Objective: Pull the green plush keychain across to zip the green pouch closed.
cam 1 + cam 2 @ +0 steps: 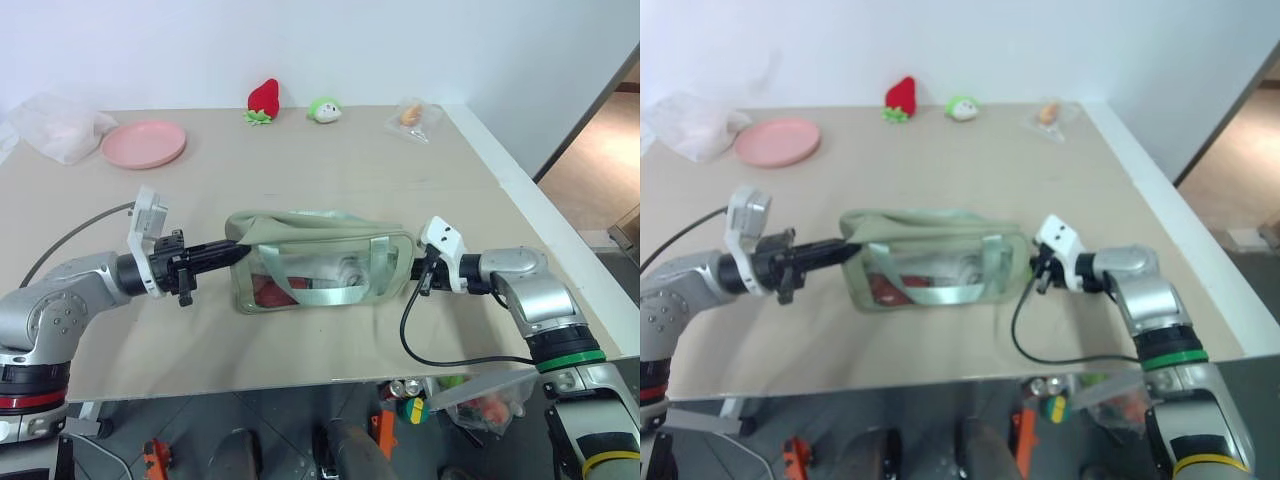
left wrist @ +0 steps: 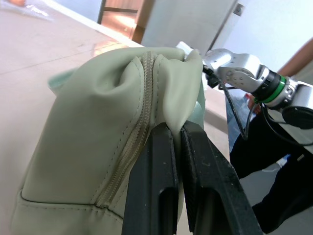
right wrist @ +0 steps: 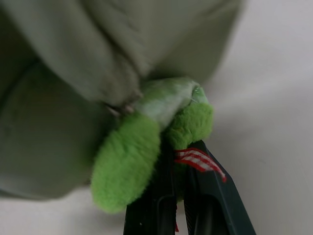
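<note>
The pouch [image 1: 320, 262] lies on its side in the middle of the desk [image 1: 330, 150], its zipper running along the top. The left gripper [image 1: 235, 249] is at the pouch's left end, and its jaws are closed on a fold of the fabric just beside the zipper. The right gripper [image 3: 178, 193] is at the pouch's right end; its jaws are nearly together and pinch the keychain [image 3: 146, 147], which hangs at that end of the pouch. At the far side of the desk are a pink plate [image 1: 143, 143], a strawberry plush [image 1: 263, 100] and a round plush [image 1: 324, 110].
</note>
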Controlling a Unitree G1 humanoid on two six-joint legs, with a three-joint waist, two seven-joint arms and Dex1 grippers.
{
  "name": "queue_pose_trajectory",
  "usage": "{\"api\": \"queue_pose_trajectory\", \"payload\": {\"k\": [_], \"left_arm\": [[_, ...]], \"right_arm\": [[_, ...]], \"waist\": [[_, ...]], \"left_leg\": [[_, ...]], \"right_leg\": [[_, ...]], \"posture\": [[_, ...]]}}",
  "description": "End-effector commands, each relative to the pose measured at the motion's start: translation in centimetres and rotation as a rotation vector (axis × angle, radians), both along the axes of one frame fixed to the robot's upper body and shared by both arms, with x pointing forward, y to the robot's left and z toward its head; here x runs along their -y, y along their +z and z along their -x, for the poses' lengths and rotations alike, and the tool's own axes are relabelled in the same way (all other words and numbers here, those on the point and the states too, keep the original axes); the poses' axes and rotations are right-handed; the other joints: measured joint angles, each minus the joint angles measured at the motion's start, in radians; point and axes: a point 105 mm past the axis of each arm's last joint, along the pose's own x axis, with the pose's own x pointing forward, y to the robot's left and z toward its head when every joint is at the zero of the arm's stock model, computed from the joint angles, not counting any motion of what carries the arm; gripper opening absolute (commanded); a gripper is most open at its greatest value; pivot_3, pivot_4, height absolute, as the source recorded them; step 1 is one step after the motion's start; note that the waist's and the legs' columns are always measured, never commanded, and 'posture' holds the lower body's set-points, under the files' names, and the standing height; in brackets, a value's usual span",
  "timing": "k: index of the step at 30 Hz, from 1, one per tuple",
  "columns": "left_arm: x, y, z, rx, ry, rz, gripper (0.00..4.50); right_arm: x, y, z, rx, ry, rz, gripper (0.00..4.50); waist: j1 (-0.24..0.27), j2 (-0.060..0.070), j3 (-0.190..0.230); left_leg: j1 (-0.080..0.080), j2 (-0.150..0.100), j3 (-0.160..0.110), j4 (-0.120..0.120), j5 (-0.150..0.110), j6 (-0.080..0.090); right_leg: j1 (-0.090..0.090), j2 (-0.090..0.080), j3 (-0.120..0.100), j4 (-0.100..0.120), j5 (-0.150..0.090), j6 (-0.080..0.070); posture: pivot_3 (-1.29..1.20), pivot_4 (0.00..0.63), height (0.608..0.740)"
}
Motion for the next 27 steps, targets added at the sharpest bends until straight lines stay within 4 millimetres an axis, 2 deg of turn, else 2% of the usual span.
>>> {"api": "queue_pose_trajectory", "payload": {"k": [1,2,3,4,5,6,8,9,10,11,13,15,17,21,23,27], "left_arm": [[-1.0,1.4,-0.2,0.037,0.054,0.018,0.0],[-1.0,1.4,-0.2,0.035,0.053,0.018,0.37],[-1.1,1.5,-0.3,0.036,0.067,0.022,0.82],[-1.1,1.5,-0.3,0.028,0.072,0.033,1.03],[-1.2,1.6,-0.4,0.021,0.076,0.04,1.42],[-1.2,1.7,-0.3,0.014,0.071,0.045,1.61],[-1.2,1.9,0.0,0.01,0.063,0.047,2.48],[-1.2,2.1,0.2,0.016,0.064,0.046,2.78],[-1.2,2.4,0.3,0.026,0.071,0.048,2.87],[-1.3,2.8,0.4,0.05,0.085,0.047,3.49],[-1.6,3.5,0.7,0.085,0.12,0.045,4.19],[-2.1,3.5,1.1,0.083,0.14,0.029,4.19],[-2.7,2.5,1.2,0.046,0.17,-0.036,4.19],[-6.4,1.0,0.5,-0.037,0.371,-0.048,4.19],[-7.2,0.7,0.8,-0.049,0.398,-0.041,4.19],[-7.9,-2.3,1.0,-0.115,0.424,-0.078,4.19]], "right_arm": [[1.4,4.6,-0.1,0.054,-0.014,-0.139,1.62],[1.5,5.1,0.1,0.057,-0.008,-0.158,1.92],[1.6,6.6,0.4,0.079,-0.002,-0.205,2.36],[1.8,7.8,0.7,0.095,0.002,-0.245,2.6],[2.0,8.6,0.9,0.104,0.005,-0.273,3.02],[2.1,9.7,1.4,0.114,0.019,-0.313,3.2],[2.7,11.5,2.1,0.127,0.027,-0.377,4.04],[3.0,12.5,2.7,0.138,0.037,-0.41,4.05],[3.3,13.3,3.3,0.145,0.051,-0.437,4.05],[3.6,13.9,3.9,0.147,0.055,-0.446,4.05],[3.8,14.0,4.6,0.14,0.053,-0.441,4.05],[3.9,13.7,5.2,0.124,0.052,-0.435,4.05],[4.1,13.2,5.7,0.113,0.039,-0.415,4.05],[4.6,12.1,6.9,0.104,-0.015,-0.446,4.05],[4.6,11.7,7.3,0.098,-0.038,-0.476,4.05],[3.7,9.5,7.6,0.056,-0.068,-0.483,4.05]], "waist": [[0.0,0.0,0.0],[0.001,0.0,0.0],[0.001,0.0,0.0],[0.001,0.0,0.0],[0.001,0.0,0.0],[0.001,0.0,0.0],[0.001,0.0,0.0],[0.001,0.0,0.0],[0.001,0.0,0.0],[0.003,0.0,0.001],[0.003,0.0,0.001],[0.002,0.0,0.001],[0.001,0.0,0.001],[0.002,0.0,0.001],[0.002,0.0,0.001],[0.002,0.0,0.001]], "left_leg": [[0.0,0.0,0.0,0.0,0.0,0.0],[-0.001,0.0,0.0,-0.001,0.0,0.0],[-0.001,0.0,0.0,-0.001,0.0,0.0],[-0.002,0.001,-0.001,-0.001,0.0,0.0],[-0.002,0.001,-0.001,-0.002,0.0,0.0],[-0.002,0.001,-0.001,-0.003,0.0,0.0],[-0.003,0.001,-0.001,-0.003,-0.001,-0.001],[-0.003,0.002,-0.001,-0.003,-0.001,-0.001],[-0.003,0.001,-0.001,-0.003,-0.001,-0.001],[-0.003,0.001,-0.001,-0.003,-0.001,-0.001],[-0.003,0.001,-0.001,-0.003,-0.001,-0.001],[-0.003,0.001,-0.001,-0.003,-0.001,-0.001],[-0.002,0.001,-0.001,-0.003,-0.001,-0.001],[-0.002,0.001,-0.001,-0.003,-0.001,-0.001],[-0.002,0.003,-0.001,-0.003,-0.001,-0.001],[-0.002,0.003,-0.001,-0.003,-0.001,-0.001]], "right_leg": [[0.0,0.0,0.0,0.0,0.0,0.0],[0.0,0.001,0.0,0.0,0.0,0.0],[-0.001,0.001,0.0,0.0,0.0,-0.001],[-0.001,0.002,0.0,-0.001,-0.001,-0.001],[-0.001,0.002,0.0,-0.001,-0.001,-0.001],[-0.002,0.002,0.0,-0.001,-0.002,-0.001],[-0.002,0.002,0.0,-0.001,-0.002,-0.001],[-0.002,0.002,0.0,-0.001,-0.002,-0.001],[-0.002,0.002,0.0,-0.001,-0.002,-0.001],[-0.002,0.002,0.0,-0.001,-0.002,-0.001],[-0.002,0.001,-0.001,-0.001,-0.002,-0.001],[-0.002,0.001,0.0,-0.002,-0.003,-0.001],[-0.002,0.001,0.0,-0.002,-0.003,-0.001],[-0.002,0.001,0.0,-0.001,-0.003,-0.001],[-0.002,0.001,0.0,-0.002,-0.003,-0.001],[-0.002,0.0,0.0,-0.002,-0.003,-0.001]], "posture": [[0.0,0.15,0.74],[0.0,0.15,0.74],[0.0,0.15,0.74],[0.0,0.15,0.74],[0.0,0.15,0.74],[0.0,0.15,0.74],[0.0,0.15,0.74],[0.0,0.15,0.74],[0.0,0.15,0.74],[0.0,0.15,0.74],[0.0,0.15,0.74],[0.0,0.15,0.74],[0.0,0.15,0.74],[0.0,0.15,0.74],[0.0,0.15,0.74],[0.0,0.15,0.74]]}}
